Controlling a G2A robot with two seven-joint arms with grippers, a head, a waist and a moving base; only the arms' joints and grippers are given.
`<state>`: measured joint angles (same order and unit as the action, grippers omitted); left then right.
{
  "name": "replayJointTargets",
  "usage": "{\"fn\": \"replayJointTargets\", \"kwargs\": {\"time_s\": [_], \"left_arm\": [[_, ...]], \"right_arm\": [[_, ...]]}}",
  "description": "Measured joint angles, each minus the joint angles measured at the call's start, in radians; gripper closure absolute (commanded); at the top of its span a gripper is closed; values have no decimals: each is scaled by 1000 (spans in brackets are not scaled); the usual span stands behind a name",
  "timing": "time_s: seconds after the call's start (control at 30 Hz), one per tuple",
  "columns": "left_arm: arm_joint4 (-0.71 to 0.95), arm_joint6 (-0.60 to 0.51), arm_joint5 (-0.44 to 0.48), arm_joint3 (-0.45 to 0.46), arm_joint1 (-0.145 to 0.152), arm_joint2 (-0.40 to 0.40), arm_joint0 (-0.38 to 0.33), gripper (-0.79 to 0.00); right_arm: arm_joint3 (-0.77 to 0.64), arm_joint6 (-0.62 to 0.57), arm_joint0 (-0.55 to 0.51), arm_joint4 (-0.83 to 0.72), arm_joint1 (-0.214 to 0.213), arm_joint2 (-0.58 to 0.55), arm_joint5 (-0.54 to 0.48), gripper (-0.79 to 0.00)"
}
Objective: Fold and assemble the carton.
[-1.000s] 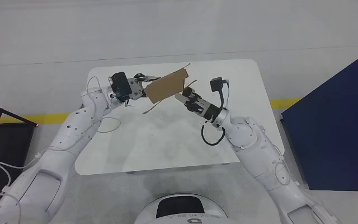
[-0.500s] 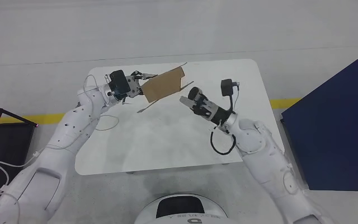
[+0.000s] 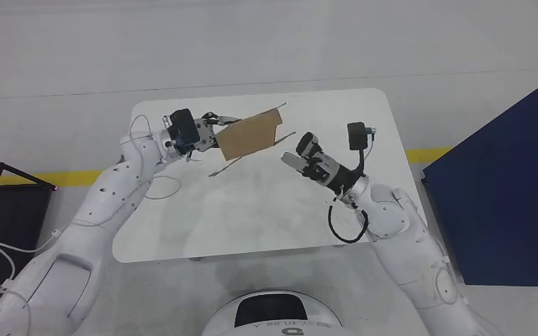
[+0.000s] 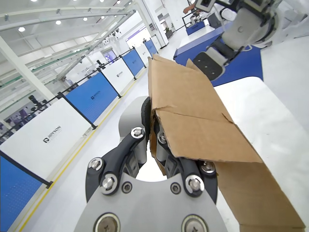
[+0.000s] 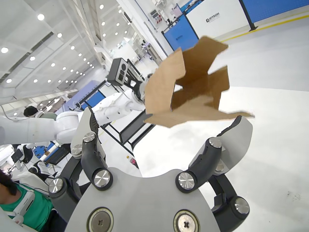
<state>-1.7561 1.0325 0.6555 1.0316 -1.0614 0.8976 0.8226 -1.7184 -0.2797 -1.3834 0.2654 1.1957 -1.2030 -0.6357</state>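
left gripper (image 4: pixel 150 121) fingers clamp carton (image 3: pixel 250 134) end edge, above desk (image 3: pixel 252 218); right gripper (image 3: pixel 292 157) fingers spread, near flap edges, clear gap between.

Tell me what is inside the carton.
The open end of the carton shows bare cardboard walls and loose flaps, with no contents. Its far end, where the left gripper clamps it, is hidden.

The carton (image 3: pixel 250 134) is dull brown cardboard with rough, torn edges. The table (image 3: pixel 252 218) is white, smooth and a little shiny.
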Motion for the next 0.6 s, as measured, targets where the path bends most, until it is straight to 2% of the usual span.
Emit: {"fn": "replayJointTargets", "kwargs": {"time_s": [0.17, 0.4, 0.6], "left_arm": [[44, 62, 67, -30, -4, -10, -4, 0], [125, 45, 87, -56, -8, -44, -26, 0], [138, 51, 81, -59, -8, -77, -43, 0]], "right_arm": [[57, 22, 41, -24, 7, 17, -7, -785], [64, 53, 53, -66, 15, 47, -62, -785], [87, 12, 76, -125, 20, 75, -85, -785]]}}
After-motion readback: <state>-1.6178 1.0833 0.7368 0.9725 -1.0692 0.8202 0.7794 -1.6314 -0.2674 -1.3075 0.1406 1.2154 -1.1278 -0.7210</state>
